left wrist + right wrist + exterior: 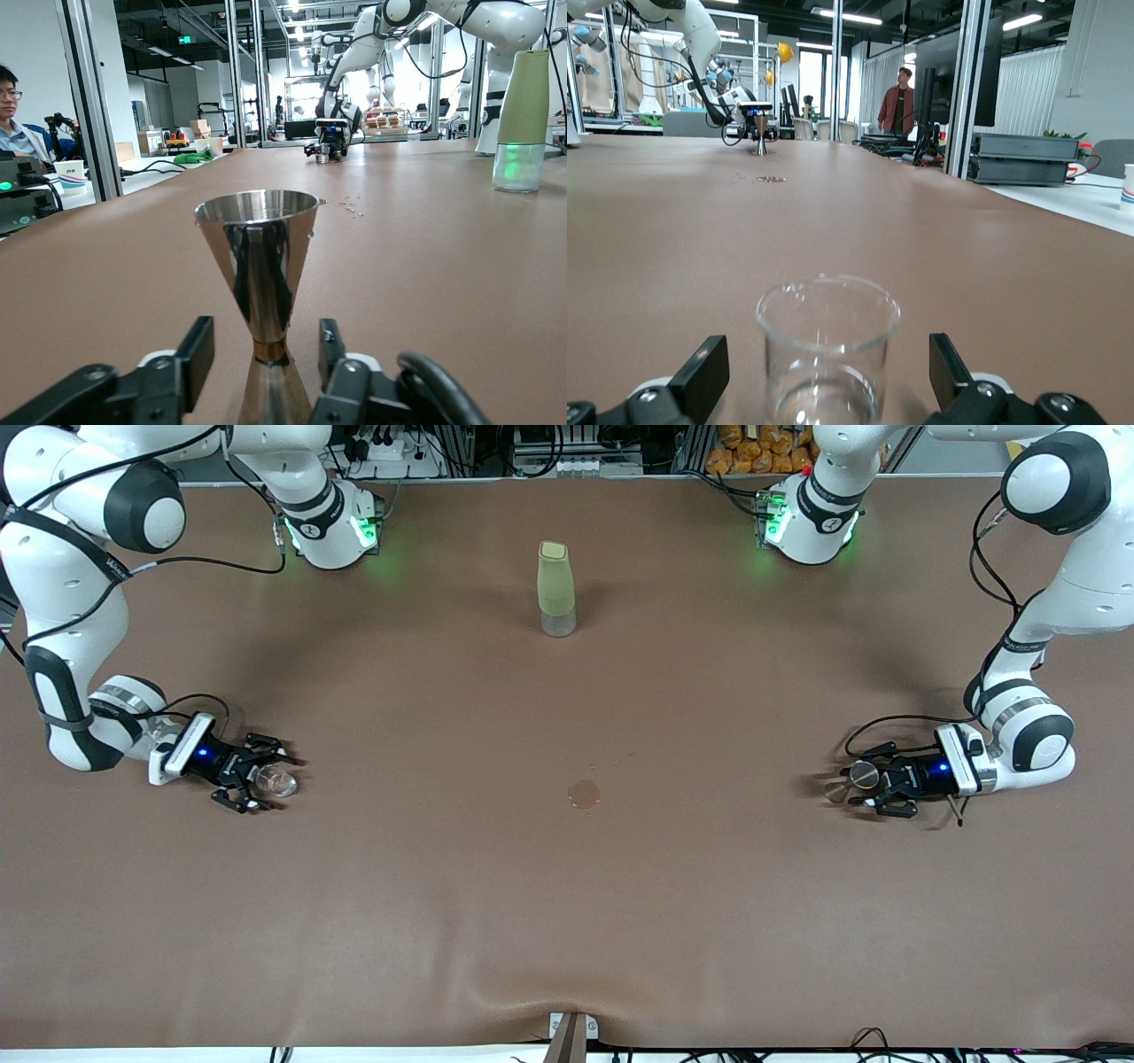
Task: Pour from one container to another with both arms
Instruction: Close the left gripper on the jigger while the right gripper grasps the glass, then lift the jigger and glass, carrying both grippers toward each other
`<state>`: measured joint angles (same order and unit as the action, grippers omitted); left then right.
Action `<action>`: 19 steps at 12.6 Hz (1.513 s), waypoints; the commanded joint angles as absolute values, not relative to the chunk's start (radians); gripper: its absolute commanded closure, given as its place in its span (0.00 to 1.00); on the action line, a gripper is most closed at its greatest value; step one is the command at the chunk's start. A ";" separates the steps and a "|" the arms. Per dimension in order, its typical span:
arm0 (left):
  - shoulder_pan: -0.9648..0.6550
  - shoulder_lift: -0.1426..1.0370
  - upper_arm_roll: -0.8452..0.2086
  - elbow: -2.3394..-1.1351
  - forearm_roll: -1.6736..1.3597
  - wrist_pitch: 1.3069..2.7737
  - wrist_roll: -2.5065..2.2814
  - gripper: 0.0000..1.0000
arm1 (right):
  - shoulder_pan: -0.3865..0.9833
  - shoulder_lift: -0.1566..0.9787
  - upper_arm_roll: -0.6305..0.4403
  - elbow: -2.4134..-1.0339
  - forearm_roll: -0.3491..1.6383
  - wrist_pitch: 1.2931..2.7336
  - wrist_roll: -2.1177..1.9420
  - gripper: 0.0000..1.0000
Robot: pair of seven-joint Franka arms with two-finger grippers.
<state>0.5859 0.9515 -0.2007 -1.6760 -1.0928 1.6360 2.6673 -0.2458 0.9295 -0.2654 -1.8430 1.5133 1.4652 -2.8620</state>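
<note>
The glass cup (827,350) stands on the table at the right arm's end, between the wide-apart fingers of the right gripper (251,773); it looks light, slick and breakable, so grip its wall gently. The steel jigger (258,266) stands at the left arm's end, the left gripper (873,784) straddling its narrow waist with fingers not quite touching; it's stiff and slippery, so hold it at the waist
</note>
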 commanded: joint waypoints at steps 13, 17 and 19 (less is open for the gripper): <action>0.584 0.963 -0.196 -1.663 -1.112 1.612 2.688 0.70 | -0.226 0.968 -0.215 -1.858 1.568 1.454 -3.232 1.00; 0.584 0.965 -0.195 -1.663 -1.112 1.614 2.686 0.72 | -0.172 0.944 -0.196 -1.859 1.575 1.447 -3.075 1.00; 0.583 0.965 -0.195 -1.663 -1.114 1.614 2.674 0.82 | -0.124 0.911 -0.196 -1.859 1.583 1.447 -2.967 1.00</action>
